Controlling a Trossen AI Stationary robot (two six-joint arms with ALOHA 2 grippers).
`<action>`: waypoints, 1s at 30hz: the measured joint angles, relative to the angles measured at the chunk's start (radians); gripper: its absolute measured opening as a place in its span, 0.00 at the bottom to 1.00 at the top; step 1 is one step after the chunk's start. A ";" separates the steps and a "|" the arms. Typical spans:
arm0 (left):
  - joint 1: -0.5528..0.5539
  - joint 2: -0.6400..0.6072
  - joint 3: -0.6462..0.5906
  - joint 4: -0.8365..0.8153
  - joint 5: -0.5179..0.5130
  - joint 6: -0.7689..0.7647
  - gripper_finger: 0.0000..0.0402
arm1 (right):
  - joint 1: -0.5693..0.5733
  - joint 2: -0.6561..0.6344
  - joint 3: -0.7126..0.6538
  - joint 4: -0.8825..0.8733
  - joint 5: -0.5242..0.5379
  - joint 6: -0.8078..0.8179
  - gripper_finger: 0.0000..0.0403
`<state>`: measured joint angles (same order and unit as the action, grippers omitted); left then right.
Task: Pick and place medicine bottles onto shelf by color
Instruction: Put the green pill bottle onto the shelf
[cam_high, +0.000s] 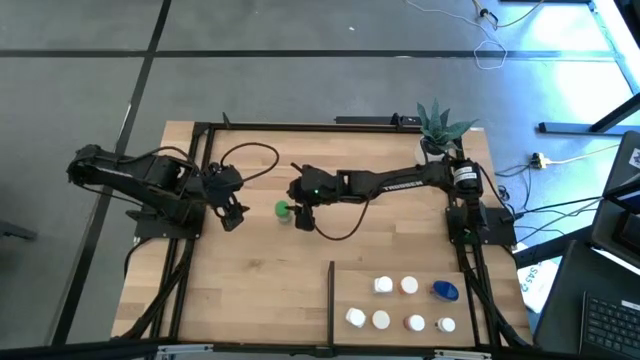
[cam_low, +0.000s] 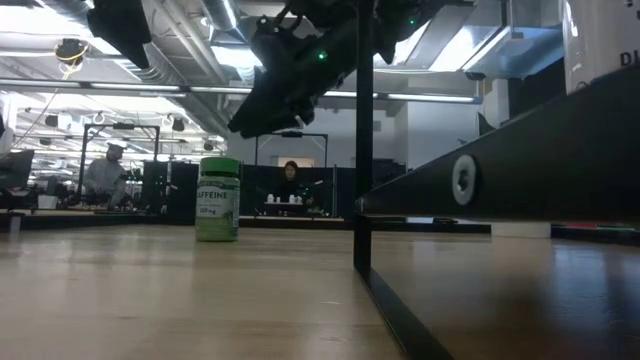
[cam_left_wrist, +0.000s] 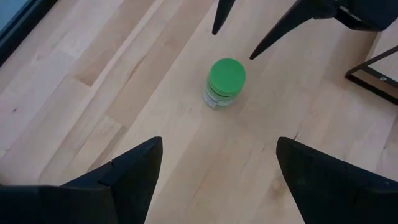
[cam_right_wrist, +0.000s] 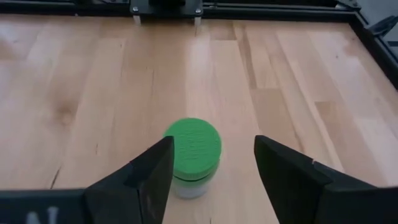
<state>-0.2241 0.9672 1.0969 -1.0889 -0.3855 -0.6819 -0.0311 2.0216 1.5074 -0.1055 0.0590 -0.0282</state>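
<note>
Green bottle (cam_right_wrist: 193, 157) stands upright, cap up, on table (cam_high: 260, 290)

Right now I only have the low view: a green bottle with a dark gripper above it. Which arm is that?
Observer: The right one. From above, the right gripper reaches across the table to the green bottle.
Operator: Is it lined up?
Observer: Its wrist view shows the bottle between its open jaws, nearer one of them and not gripped.
Operator: And the other arm?
Observer: The left gripper is open on the bottle's far side, apart from it.
Operator: Anything on the shelf?
Observer: Seven bottles past the divider bar: six white-capped bottles and a blue one.
</note>
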 joint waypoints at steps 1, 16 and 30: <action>0.000 0.000 0.000 0.000 0.000 0.000 0.77 | 0.000 0.000 0.000 0.000 -0.003 0.005 0.56; 0.000 0.000 0.000 0.000 0.000 0.000 0.77 | 0.001 0.000 0.000 0.007 -0.010 0.050 0.56; 0.000 0.000 0.000 0.000 0.000 0.000 0.77 | 0.000 0.000 0.000 0.008 -0.036 0.046 0.56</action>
<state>-0.2241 0.9672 1.0969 -1.0889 -0.3855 -0.6817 -0.0311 2.0216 1.5074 -0.0975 0.0235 0.0174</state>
